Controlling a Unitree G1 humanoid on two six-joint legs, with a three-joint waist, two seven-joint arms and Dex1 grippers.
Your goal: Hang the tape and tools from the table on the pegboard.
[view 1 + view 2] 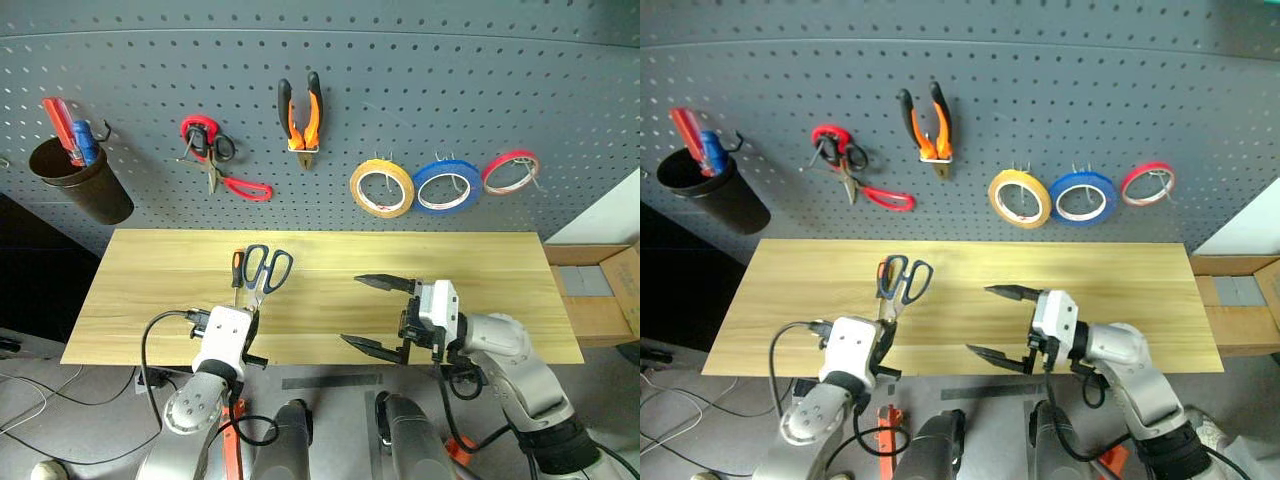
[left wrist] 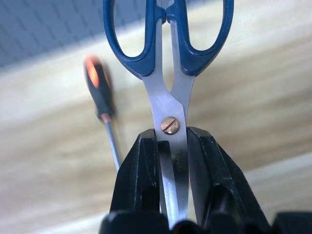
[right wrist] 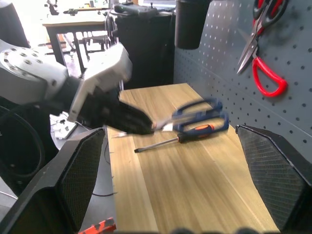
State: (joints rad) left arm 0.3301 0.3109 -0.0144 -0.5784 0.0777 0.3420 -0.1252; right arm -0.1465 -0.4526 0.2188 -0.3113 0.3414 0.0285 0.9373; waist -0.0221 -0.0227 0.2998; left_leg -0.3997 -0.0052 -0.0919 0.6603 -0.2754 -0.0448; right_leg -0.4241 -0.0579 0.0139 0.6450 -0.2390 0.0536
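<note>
Lifting the scissors (image 2: 168, 73) is my step now: my left gripper (image 2: 171, 161) has its black fingers clamped on the steel blades just below the brass pivot screw, blue loop handles pointing toward the pegboard (image 1: 420, 80). Next I need a loop over a free hook. My right gripper (image 1: 377, 315) stands wide, holding nothing. The slim screwdriver (image 1: 238, 269) lies on the planked tabletop (image 1: 480, 270).
</note>
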